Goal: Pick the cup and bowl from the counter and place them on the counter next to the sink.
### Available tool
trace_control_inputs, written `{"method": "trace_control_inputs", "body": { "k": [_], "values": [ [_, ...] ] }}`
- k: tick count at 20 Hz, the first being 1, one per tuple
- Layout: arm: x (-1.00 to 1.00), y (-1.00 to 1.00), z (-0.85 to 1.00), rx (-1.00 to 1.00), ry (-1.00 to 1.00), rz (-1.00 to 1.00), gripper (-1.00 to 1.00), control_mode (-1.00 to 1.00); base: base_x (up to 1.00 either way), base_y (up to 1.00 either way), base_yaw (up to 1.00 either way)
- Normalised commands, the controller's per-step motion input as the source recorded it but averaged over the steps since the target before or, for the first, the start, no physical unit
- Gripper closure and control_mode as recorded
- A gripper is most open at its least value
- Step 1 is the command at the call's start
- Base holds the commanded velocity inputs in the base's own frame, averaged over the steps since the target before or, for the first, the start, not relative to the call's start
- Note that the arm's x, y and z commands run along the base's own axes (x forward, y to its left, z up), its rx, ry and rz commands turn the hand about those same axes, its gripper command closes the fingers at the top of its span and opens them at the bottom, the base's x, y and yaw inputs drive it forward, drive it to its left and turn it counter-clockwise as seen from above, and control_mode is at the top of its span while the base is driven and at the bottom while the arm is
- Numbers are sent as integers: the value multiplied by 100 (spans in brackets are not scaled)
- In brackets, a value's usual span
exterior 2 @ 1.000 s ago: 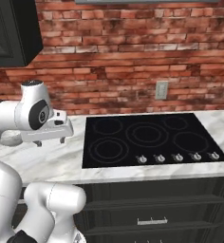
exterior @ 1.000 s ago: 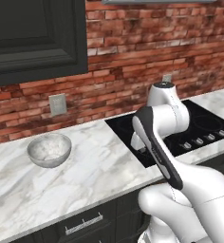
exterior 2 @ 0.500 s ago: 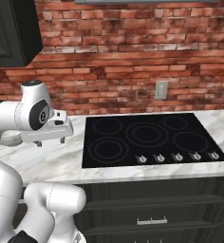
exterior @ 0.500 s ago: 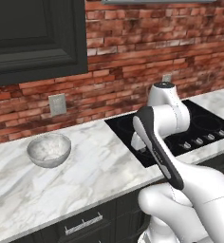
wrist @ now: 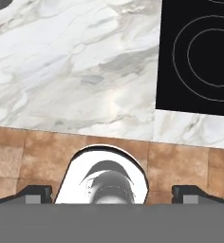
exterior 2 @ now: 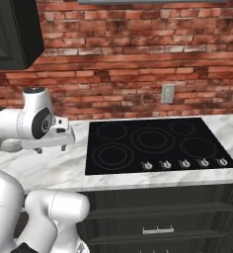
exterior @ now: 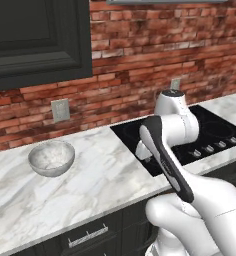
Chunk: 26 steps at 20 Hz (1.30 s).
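Note:
The bowl [exterior: 51, 158], pale grey with a speckled inside, stands upright on the white marble counter [exterior: 105, 180] at the left, below a wall outlet. My gripper [exterior 2: 50, 148] hangs over the counter just left of the cooktop, well to the right of the bowl and apart from it. In the hand view the gripper [wrist: 112, 193] points down at the counter [wrist: 76, 71]. Its fingertips [wrist: 35, 193] stand wide apart, open, with nothing between them. The cup and the sink are out of view.
A black glass cooktop [exterior 2: 153, 146] with a row of knobs fills the counter to the right of the gripper. A brick wall with outlets [exterior 2: 167, 93] runs behind. Dark upper cabinets [exterior: 35, 40] hang above the bowl. Brown floor tiles [wrist: 19, 156] lie below the counter edge.

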Motion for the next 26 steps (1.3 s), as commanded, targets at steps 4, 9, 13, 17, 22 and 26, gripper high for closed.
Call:
{"method": "trace_control_inputs", "body": {
  "k": [4,9,13,17,22,26],
  "values": [
    [0,20,-34,11,-29,0,-100,-100,0,0,0],
    [56,3,-6,3,-11,-7,-100,-100,0,0,0],
    [57,40,5,0,7,-13,-100,-100,0,0,0],
    [34,58,10,0,24,-23,-100,-100,0,0,0],
    [16,51,0,0,10,-16,-100,-100,0,0,0],
    [18,40,0,5,0,-7,-100,-100,0,0,0]
  ]
}}
